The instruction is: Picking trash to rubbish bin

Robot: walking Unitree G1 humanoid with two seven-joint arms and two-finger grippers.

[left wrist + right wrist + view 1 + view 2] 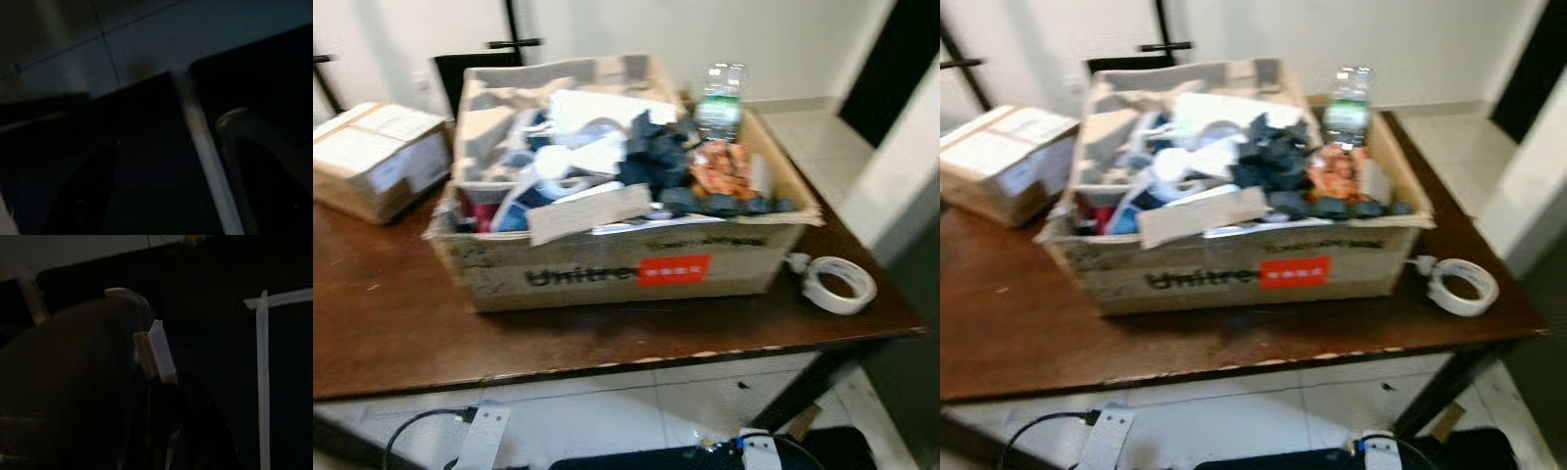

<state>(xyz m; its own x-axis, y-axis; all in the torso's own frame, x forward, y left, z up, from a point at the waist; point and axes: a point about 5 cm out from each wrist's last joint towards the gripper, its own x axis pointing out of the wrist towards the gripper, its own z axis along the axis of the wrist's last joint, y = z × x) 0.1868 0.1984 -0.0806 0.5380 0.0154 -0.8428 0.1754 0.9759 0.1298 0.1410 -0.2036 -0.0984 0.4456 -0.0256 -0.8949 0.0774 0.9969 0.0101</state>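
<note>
**Grippers low, box of trash ahead**

Grippers hang below the table; whether open or closed I cannot tell. Trash heaps a cardboard box on it, long axis running left-right. Approach seems in hand; next, raise an arm toward the plastic bottle, standing upright

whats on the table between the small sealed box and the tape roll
The big open cardboard box of trash stands between the small box and the tape roll, seen in both eye views.

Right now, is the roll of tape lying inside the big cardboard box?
No, the roll of tape lies on the table beside the big cardboard box.
</note>
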